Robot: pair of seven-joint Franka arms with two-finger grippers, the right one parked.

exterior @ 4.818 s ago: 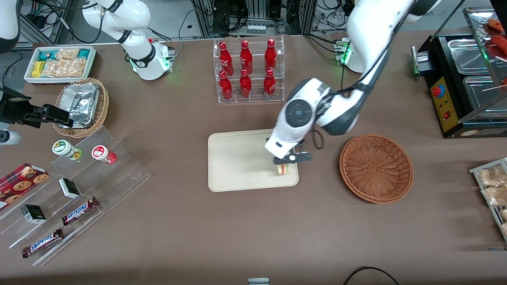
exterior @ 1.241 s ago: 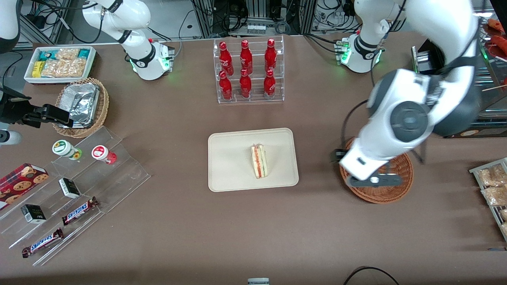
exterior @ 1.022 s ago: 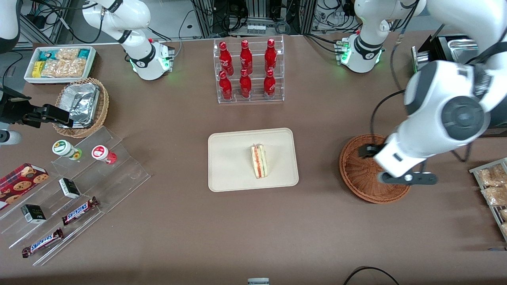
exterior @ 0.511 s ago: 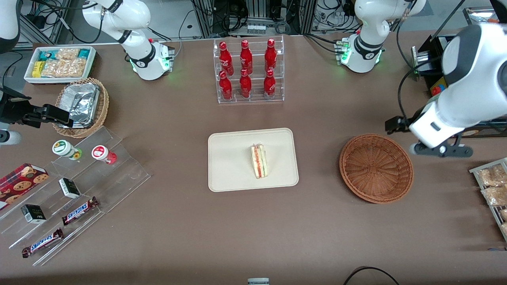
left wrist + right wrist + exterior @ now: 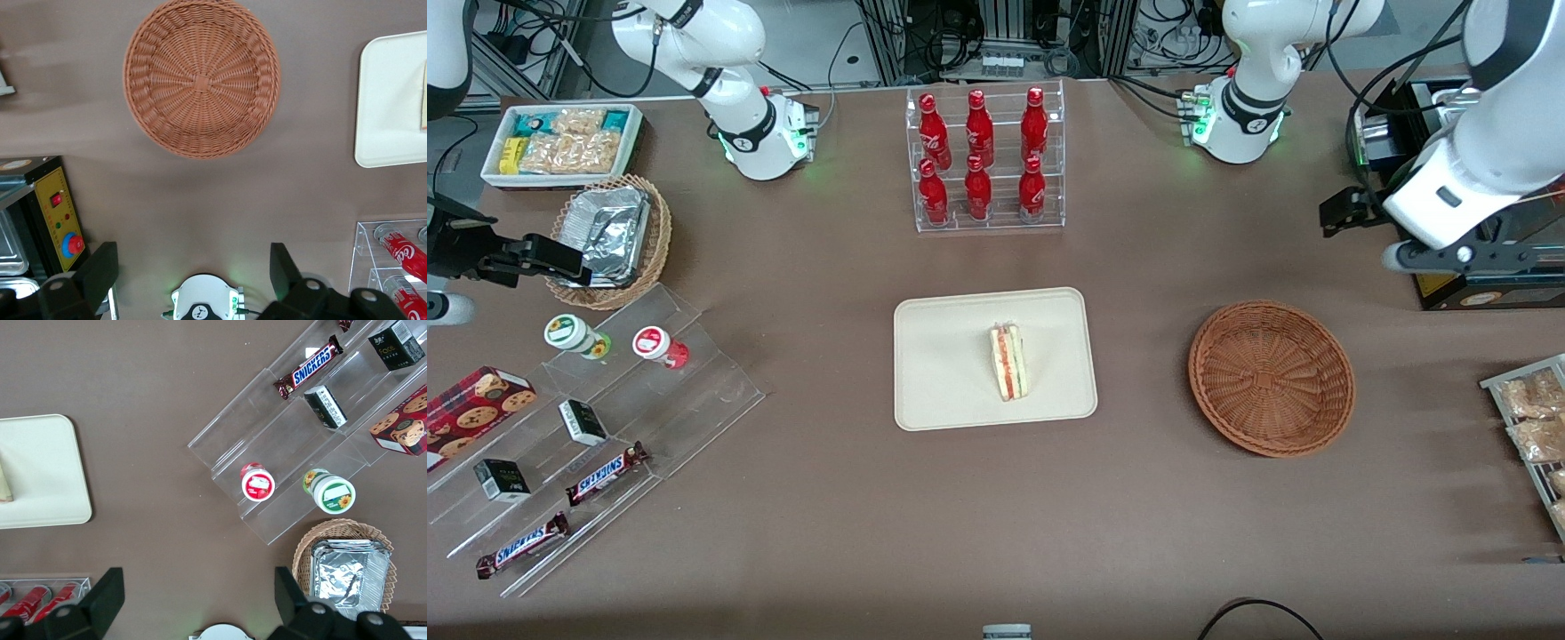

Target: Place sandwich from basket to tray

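Sandwich (image 5: 1008,362) lies mid-tray (image 5: 938,391), basket (image 5: 1272,378) empty — done; gripper (image 5: 193,277), fingers spread and empty, hangs near the table's edge.

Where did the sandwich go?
The sandwich lies on the cream tray mid-table, nearer the front camera than the red bottles. The open claw hangs empty above the table's working-arm end.

The gripper (image 5: 193,277) is raised toward the working arm's end of the table, its fingers wide apart, their bases cut by the wrist picture's edge; there the sandwich (image 5: 423,97) and tray (image 5: 390,100) run off the edge; in the front view the arm (image 5: 1485,133) is cropped and covers part of the black machine (image 5: 1458,293).
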